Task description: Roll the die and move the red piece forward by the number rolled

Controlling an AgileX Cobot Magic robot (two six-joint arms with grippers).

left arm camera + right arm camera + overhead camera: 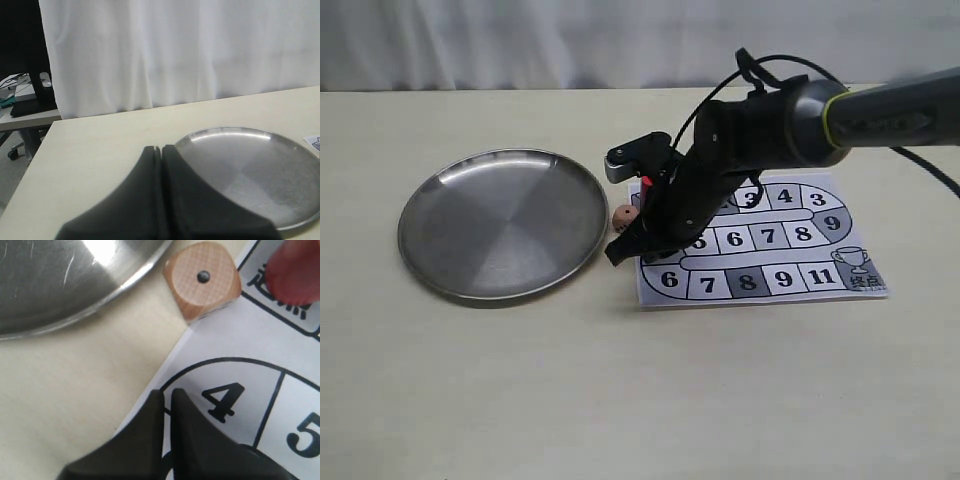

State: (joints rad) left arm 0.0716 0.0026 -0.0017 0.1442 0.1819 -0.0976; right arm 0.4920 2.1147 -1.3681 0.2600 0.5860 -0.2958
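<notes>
The right end effector (166, 395) — closed, empty — hangs over square 4 of the game board (225, 340); the die (202, 280) shows one pip. The left end effector (161, 150) is closed too, empty.

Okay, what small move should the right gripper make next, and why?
Probably open the right gripper: its jaws are shut on nothing over the board. The die, one pip up, sits outside the plate, near the red piece; grasping either needs open jaws.

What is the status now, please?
Left hand, right hand shut, empty. Die between plate and board, one pip up. Red piece on board. Nothing blocking.
</notes>
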